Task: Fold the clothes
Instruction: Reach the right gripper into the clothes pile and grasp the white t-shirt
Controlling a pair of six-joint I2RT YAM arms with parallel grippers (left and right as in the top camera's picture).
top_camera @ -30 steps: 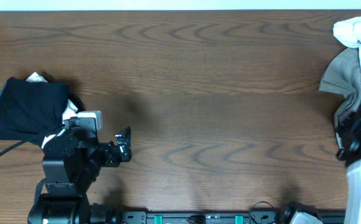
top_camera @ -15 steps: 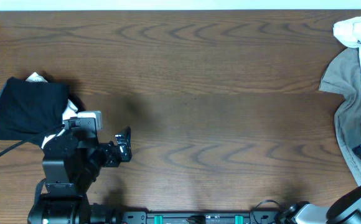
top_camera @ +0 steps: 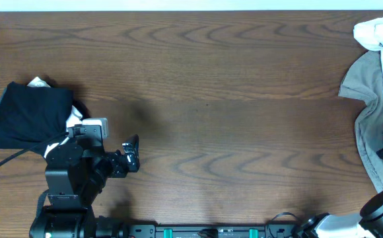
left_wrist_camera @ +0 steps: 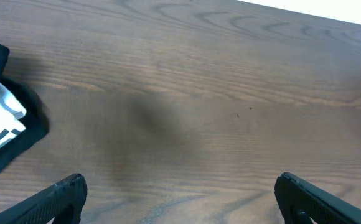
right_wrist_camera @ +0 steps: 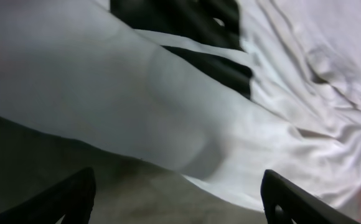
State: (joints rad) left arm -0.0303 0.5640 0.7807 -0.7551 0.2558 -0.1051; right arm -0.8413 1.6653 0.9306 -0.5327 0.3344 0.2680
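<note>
Overhead: clothes (top_camera: 375, 125) heaped at the right edge of the table (top_camera: 198, 79), white T-shirt (top_camera: 376, 32) bunched at the far corner, grey-beige garment (top_camera: 366, 82) draped just beside, touching it. Thin, wrinkled, limp cloth; light, likely to sag and slide on smooth wood grain, so best pinched at a hem or shoulder seam, not mid-panel. Right gripper (right_wrist_camera: 180, 205) close over white folds, jaws spread wide, holding nothing. Left gripper (left_wrist_camera: 180, 202) above bare table, jaws wide apart, empty. Dark folded garment (top_camera: 30, 116) at left, well apart.
</note>
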